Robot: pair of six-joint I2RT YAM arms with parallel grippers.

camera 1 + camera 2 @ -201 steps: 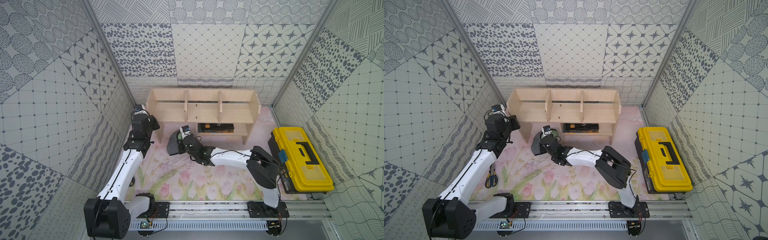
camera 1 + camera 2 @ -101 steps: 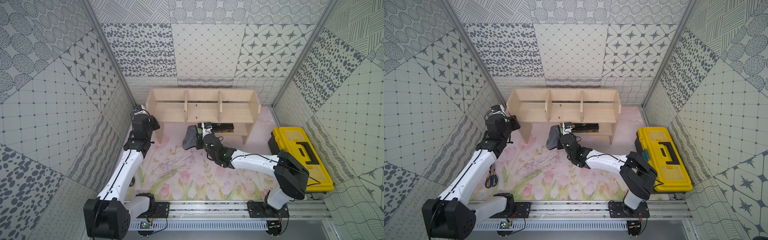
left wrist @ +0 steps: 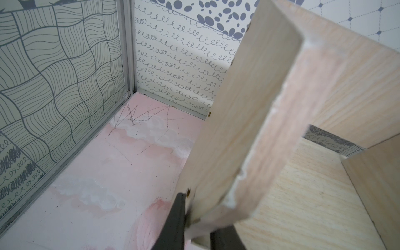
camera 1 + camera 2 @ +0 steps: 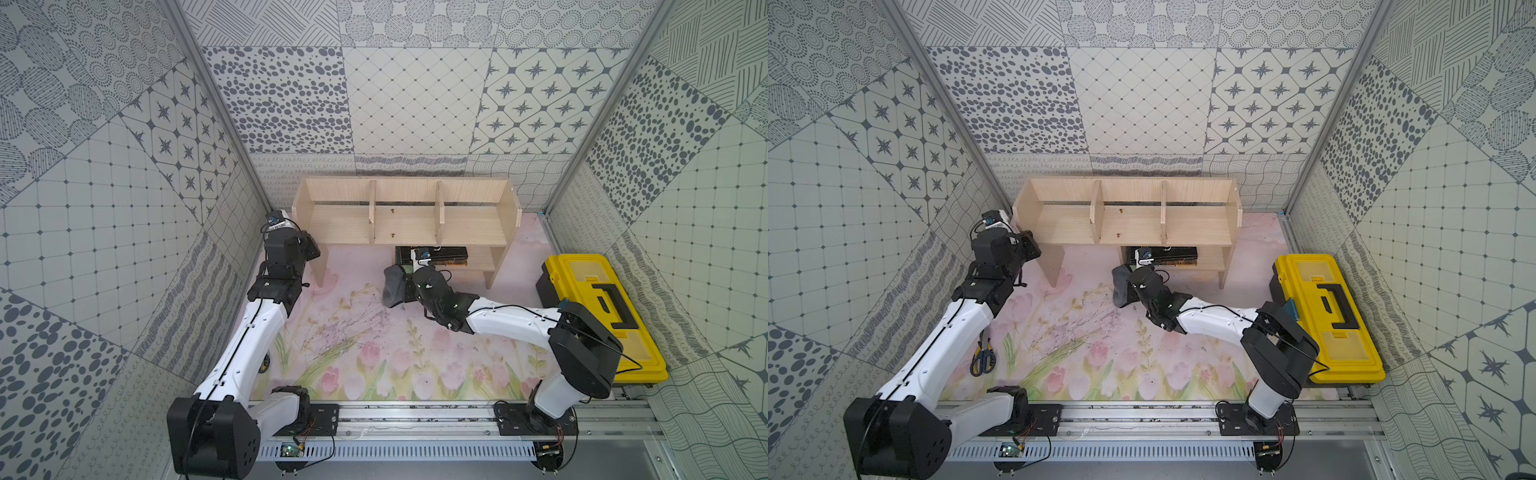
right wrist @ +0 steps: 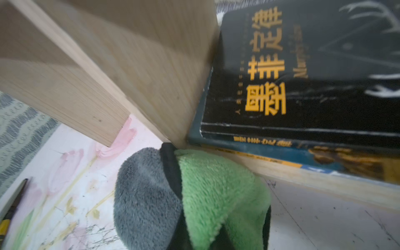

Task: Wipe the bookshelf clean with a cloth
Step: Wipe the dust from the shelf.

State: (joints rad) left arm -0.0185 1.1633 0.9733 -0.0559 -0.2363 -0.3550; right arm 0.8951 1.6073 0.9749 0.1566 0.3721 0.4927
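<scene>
The pale wood bookshelf [image 4: 407, 220] [image 4: 1129, 224] stands at the back of the mat. My left gripper [image 4: 311, 249] [image 4: 1030, 245] [image 3: 197, 227] is shut on the front edge of its left side panel [image 3: 249, 108], one finger on each face. My right gripper [image 4: 409, 286] [image 4: 1134, 286] is shut on the cloth [image 4: 394, 286] [image 4: 1122, 286] [image 5: 190, 194], grey on one side and green on the other, which drapes over its fingers and hides them. The cloth's top touches the bookshelf's wood by the short lower shelf [image 5: 324, 179].
A black book [image 4: 440, 255] [image 5: 303, 75] with yellow lettering lies on another book on the lower shelf. A yellow and black toolbox [image 4: 598, 316] [image 4: 1325, 316] sits at the right wall. Scissors [image 4: 983, 357] lie under the left arm. Patterned walls close in on three sides.
My right arm has carried the cloth to the right, from near the bookshelf's left end to the lower shelf beside the book. The left arm has stayed on the side panel.
</scene>
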